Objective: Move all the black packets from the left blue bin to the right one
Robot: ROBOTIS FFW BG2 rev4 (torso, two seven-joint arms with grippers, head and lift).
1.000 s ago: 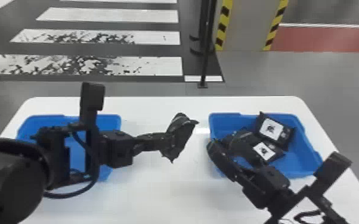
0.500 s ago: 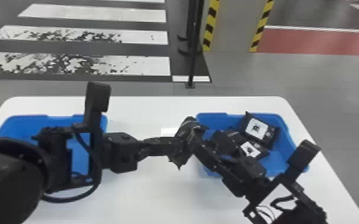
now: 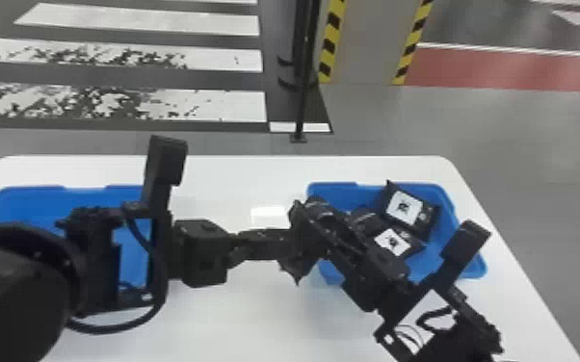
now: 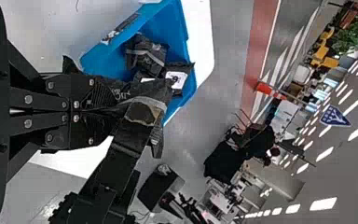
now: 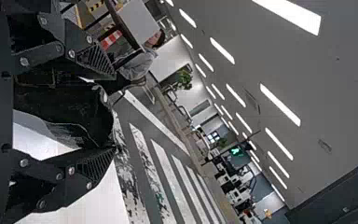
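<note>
My left gripper (image 3: 286, 240) is just left of the right blue bin (image 3: 474, 272), jaws pressed together on a black packet (image 3: 298, 267). That packet hangs over the white table (image 3: 255, 317), near the bin's left wall. My right gripper (image 3: 310, 212) is at the same packet, reaching across the bin's left part; jaws spread, one either side of the packet in the right wrist view. Can't tell if either of its fingers touches.

Inside the right blue bin: two black packets with white labels, one toward its far side (image 3: 407, 209), one nearer the middle (image 3: 392, 243). More dark packet material beside them, partly hidden by the right arm.

Left blue bin (image 3: 38, 195) sits well left of the right one, partly hidden by my left arm.

Change: a second ago the grippers were apart. Since then the held packet has shifted closer to the right blue bin and the right gripper has met it.
</note>
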